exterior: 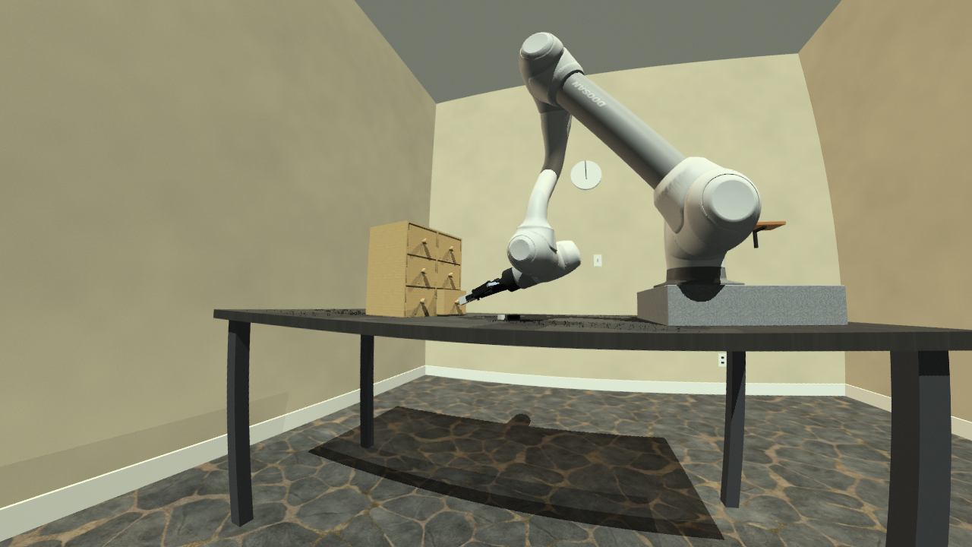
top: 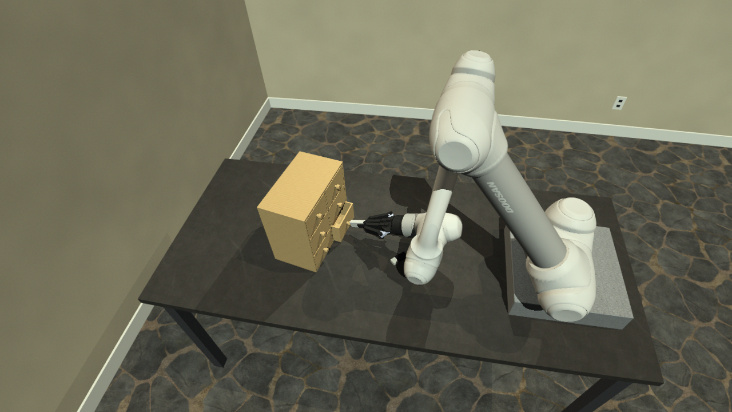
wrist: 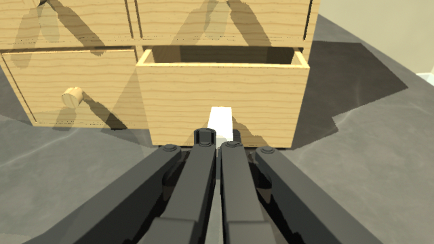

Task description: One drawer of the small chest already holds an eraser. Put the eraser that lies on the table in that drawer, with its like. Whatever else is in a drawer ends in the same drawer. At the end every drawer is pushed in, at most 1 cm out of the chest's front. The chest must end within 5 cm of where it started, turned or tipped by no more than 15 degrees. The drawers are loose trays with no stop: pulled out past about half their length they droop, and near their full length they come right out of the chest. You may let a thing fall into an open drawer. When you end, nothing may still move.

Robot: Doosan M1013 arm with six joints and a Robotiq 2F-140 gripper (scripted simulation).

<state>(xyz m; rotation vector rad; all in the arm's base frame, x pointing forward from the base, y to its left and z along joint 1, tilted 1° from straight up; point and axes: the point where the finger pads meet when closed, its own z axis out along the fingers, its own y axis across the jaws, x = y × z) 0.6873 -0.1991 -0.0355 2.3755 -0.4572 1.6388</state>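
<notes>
The small wooden chest (top: 302, 210) stands on the dark table, left of the arm; it also shows in the exterior view (exterior: 413, 268). Its bottom right drawer (top: 342, 221) sticks out a little, in the wrist view (wrist: 222, 102) with its top open; I cannot see what is in it. My gripper (top: 356, 222) is shut and empty, tilted down toward the drawer, its white fingertips (wrist: 220, 120) against the drawer's front where the knob is, which they hide. The eraser (top: 393, 260), small and white with a dark end, lies on the table beside the arm's wrist, and shows faintly in the exterior view (exterior: 501, 316).
The other drawers look pushed in; the bottom left one shows its knob (wrist: 72, 97). The arm's grey base block (top: 568, 286) sits at the table's right end. The table's left edge is well behind the chest.
</notes>
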